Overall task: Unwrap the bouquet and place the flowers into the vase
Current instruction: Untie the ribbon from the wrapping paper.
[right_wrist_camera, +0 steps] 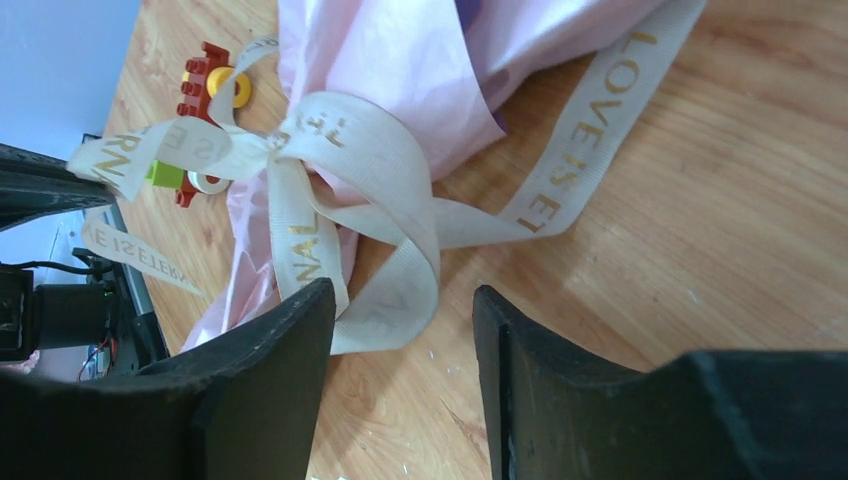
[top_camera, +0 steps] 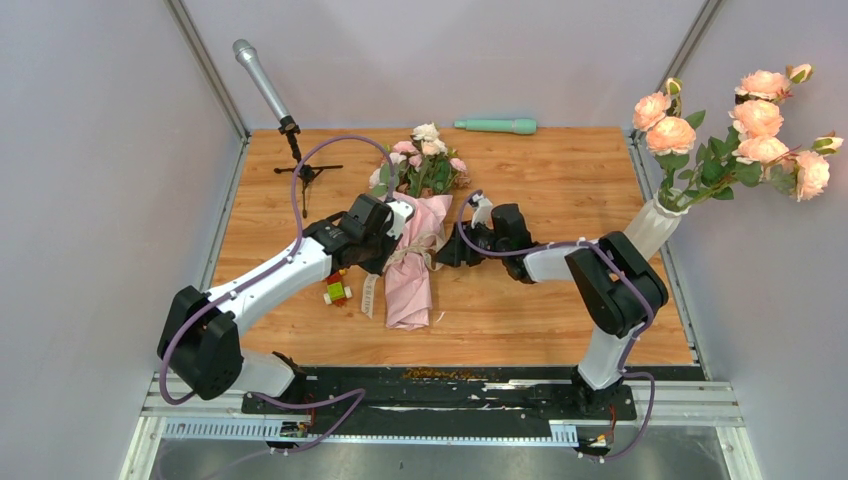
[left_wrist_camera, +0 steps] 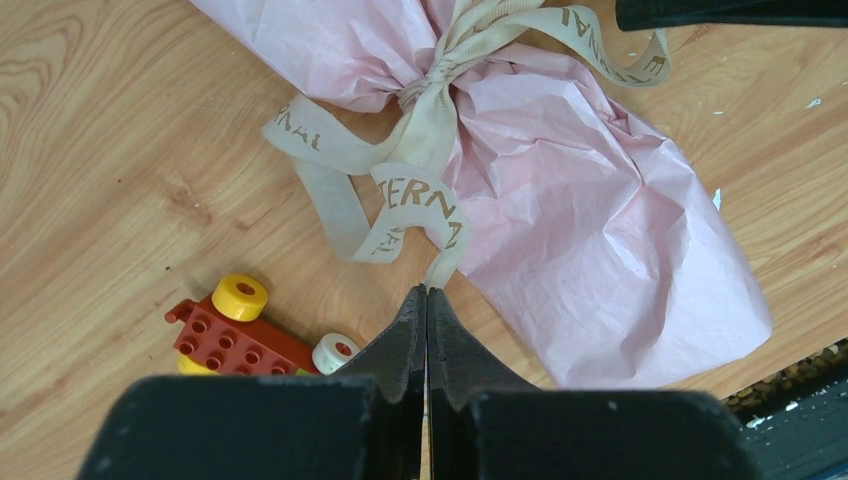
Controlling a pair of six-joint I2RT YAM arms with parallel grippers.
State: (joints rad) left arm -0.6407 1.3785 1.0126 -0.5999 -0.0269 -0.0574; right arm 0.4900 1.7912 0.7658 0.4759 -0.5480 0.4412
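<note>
The bouquet (top_camera: 412, 275) lies mid-table, its pink paper (left_wrist_camera: 590, 250) tied with a cream ribbon (left_wrist_camera: 425, 150); the flowers (top_camera: 425, 160) stick out at its far end. My left gripper (left_wrist_camera: 427, 290) is shut on a tail of the ribbon, by the bouquet's left side (top_camera: 398, 240). My right gripper (right_wrist_camera: 402, 290) stands open low over the table at the bouquet's right side (top_camera: 447, 250), with a ribbon loop (right_wrist_camera: 400, 290) lying against its left finger. The white ribbed vase (top_camera: 655, 228) stands at the right edge, behind the right arm.
Large peach roses (top_camera: 760, 130) on leafy branches fill the vase. A red and yellow toy brick car (left_wrist_camera: 235, 335) lies just left of the bouquet. A microphone on a small stand (top_camera: 262, 80) is back left; a mint-green cylinder (top_camera: 497, 125) lies at the back edge.
</note>
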